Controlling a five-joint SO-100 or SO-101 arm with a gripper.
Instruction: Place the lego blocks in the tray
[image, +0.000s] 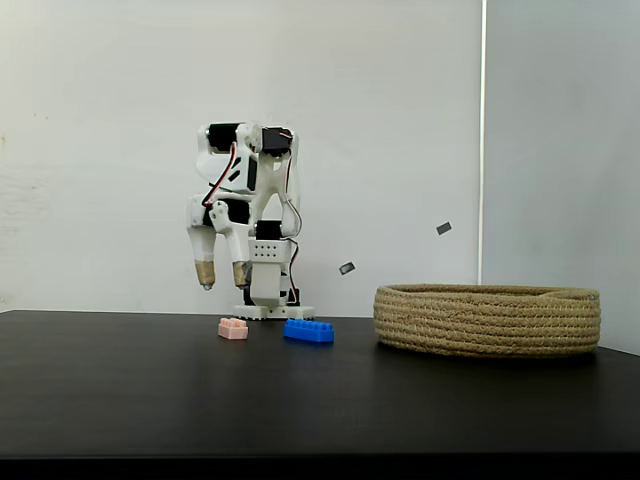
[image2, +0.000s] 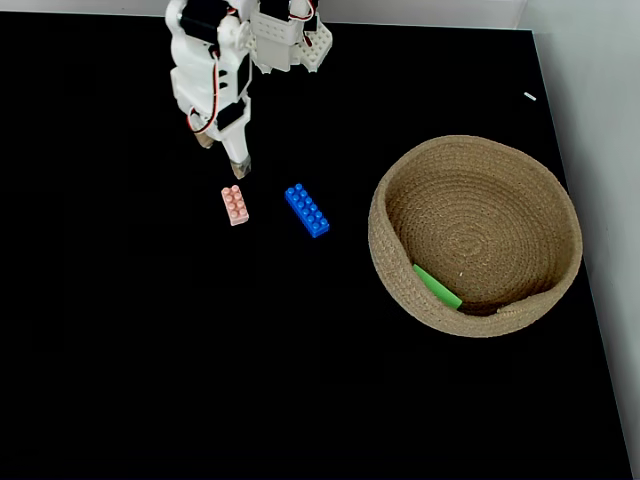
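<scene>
Plastic, white and glossy, makes up the arm, whose gripper (image: 223, 279) hangs above the bench (image: 150, 390) with its two tan-tipped fingers spread apart and nothing between them. In the top-down fixed view the gripper (image2: 222, 153) sits just at 12 o'clock of the pink brick (image2: 236, 205), clear of it. That brick is small, pale and studded, and lies flat on the matte black bench (image2: 120, 330). Just at its 3 o'clock lies the blue brick (image2: 307, 210), longer, with two rows of studs, set on a diagonal; from the side the pink brick (image: 233, 328) and the blue brick (image: 309, 331) sit near each other in front of the arm's base.

The bench is smooth and dark; behind it stands a plain white wall (image: 100, 150) with a vertical seam toward the right.

Further right rests the tray (image: 488, 320), a round shallow basket of coiled tan rope with a rough ribbed wall. Inside the tray (image2: 392, 200), at about 7 o'clock against the wall, lies the green brick (image2: 437, 286).
</scene>
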